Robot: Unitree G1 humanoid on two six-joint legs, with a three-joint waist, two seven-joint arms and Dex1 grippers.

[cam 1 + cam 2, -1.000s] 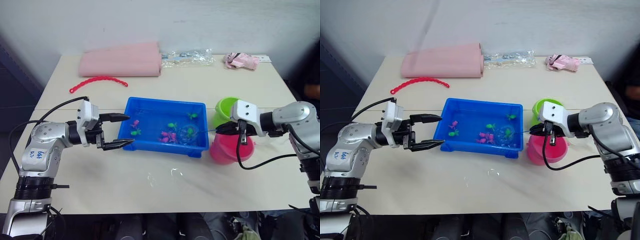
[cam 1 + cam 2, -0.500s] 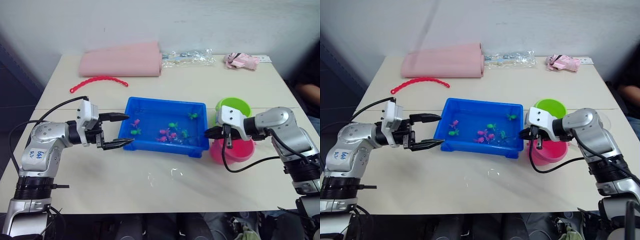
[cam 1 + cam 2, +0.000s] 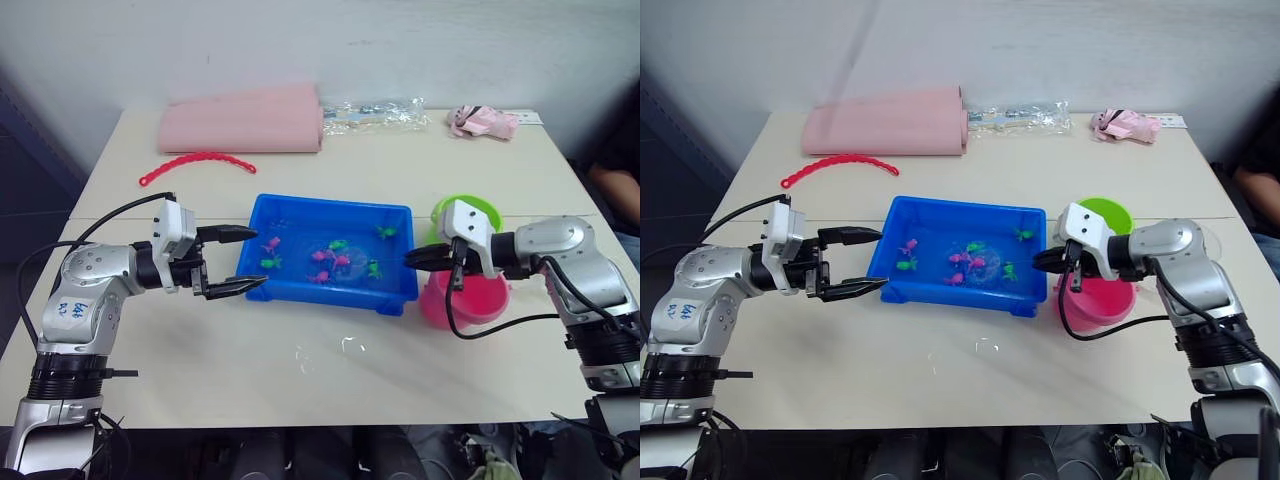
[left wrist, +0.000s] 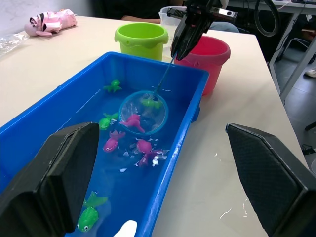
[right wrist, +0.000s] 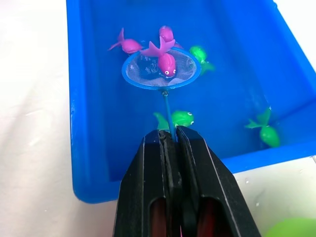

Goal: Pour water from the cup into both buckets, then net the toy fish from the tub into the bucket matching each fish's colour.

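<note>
A white sticker [image 3: 75, 306] on my left arm, well back from my left hand [image 3: 240, 260], carries blue handwritten marks I cannot read. I find no other writing.

The right gripper [image 5: 170, 137] has its two black fingers [image 5: 192, 163] pressed together on the thin handle of the net [image 5: 161, 71]. The blue hoop hangs over the water in the blue tub [image 5: 79, 123], and a pink fish [image 5: 167, 62] lies on the mesh, facing the handle. Two more pink fish touch the hoop's far rim, one [image 5: 127, 45] beside the other [image 5: 167, 34]. A green fish [image 5: 200, 54] lies just beside the hoop. Another green fish [image 5: 178, 118] floats next to the handle, near the fingertips. A third green fish [image 5: 266, 132] sits well apart, by the tub wall. A lime green rim [image 5: 294, 228] peeks in at one corner.
</note>
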